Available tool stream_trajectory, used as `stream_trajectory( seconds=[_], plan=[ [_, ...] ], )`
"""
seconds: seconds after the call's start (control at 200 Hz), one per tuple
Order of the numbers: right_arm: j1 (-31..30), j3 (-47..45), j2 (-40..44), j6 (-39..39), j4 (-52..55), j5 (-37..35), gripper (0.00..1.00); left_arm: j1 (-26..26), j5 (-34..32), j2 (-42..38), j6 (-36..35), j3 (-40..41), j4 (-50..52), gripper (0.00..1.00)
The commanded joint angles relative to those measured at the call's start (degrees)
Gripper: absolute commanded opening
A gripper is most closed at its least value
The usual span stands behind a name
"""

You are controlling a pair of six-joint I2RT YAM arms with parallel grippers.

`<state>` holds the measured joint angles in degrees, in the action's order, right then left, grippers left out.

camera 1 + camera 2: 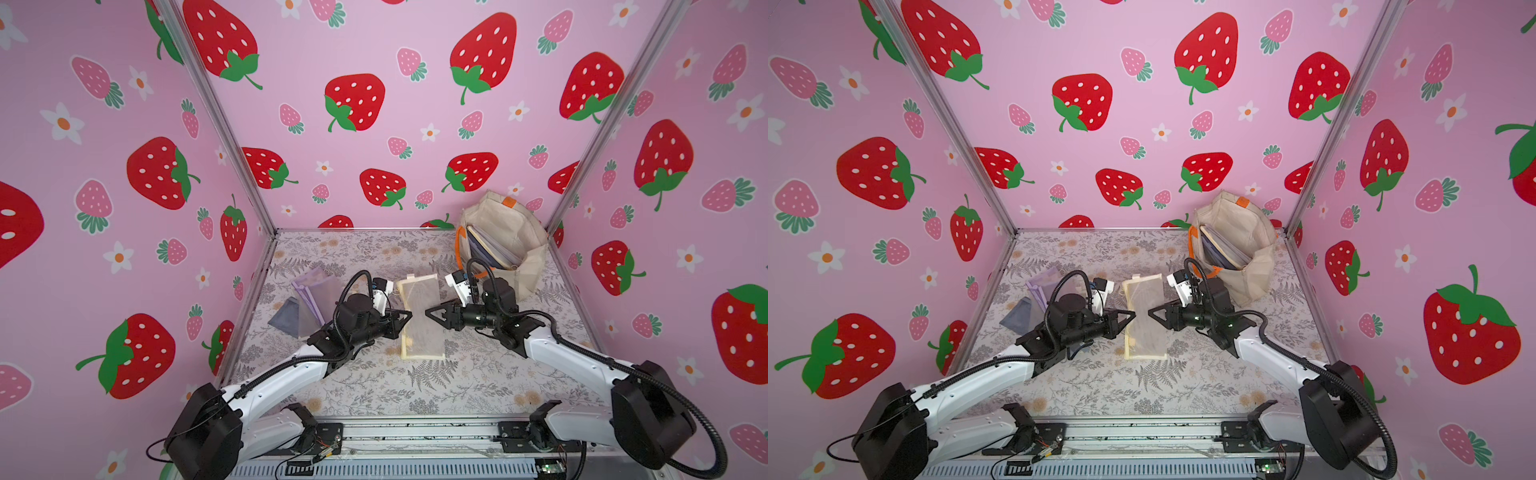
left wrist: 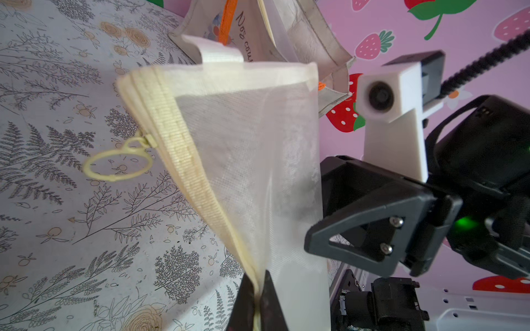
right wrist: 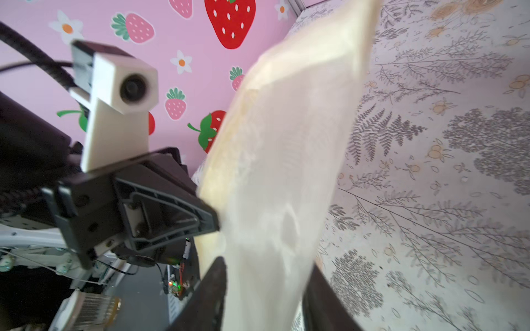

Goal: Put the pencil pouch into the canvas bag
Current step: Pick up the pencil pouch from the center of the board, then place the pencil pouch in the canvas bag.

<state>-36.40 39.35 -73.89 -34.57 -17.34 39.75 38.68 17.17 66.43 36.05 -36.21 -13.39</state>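
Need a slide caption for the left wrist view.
Left gripper pinches the mesh pencil pouch; right gripper straddles its opposite edge, canvas bag beyond.

We note: pencil pouch (image 1: 419, 320) sheer cream mesh cloth (zipper tape (image 2: 183, 160) ribbed, ring pull (image 2: 119, 164) smooth plastic); canvas bag (image 1: 530, 270) matt coarse weave; table cover (image 1: 374, 390) matt printed sheet.

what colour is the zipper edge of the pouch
Pale cream-yellow; the zipper of the pouch shows best in the left wrist view.
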Motion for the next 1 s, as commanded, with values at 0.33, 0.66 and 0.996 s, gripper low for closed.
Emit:
stream_trajectory(
  seconds=[0.33,0.66,0.996],
  plan=[
    [-0.1,2.5,2.2,3.3,3.6,-0.8,0.00,0.3,-0.3,2.4,-0.5,-1.8,-2.3,0.27],
    [13.7,25.2,8.4,27.9,42.6,-9.7,0.00,-1.4,-3.9,2.6,-3.4,-0.3,3.5,0.75],
    [18.3,58.0,-9.3,55.0,52.8,-39.0,0.00,-4.3,0.2,2.9,-2.5,2.2,-0.3,0.77]
  ],
)
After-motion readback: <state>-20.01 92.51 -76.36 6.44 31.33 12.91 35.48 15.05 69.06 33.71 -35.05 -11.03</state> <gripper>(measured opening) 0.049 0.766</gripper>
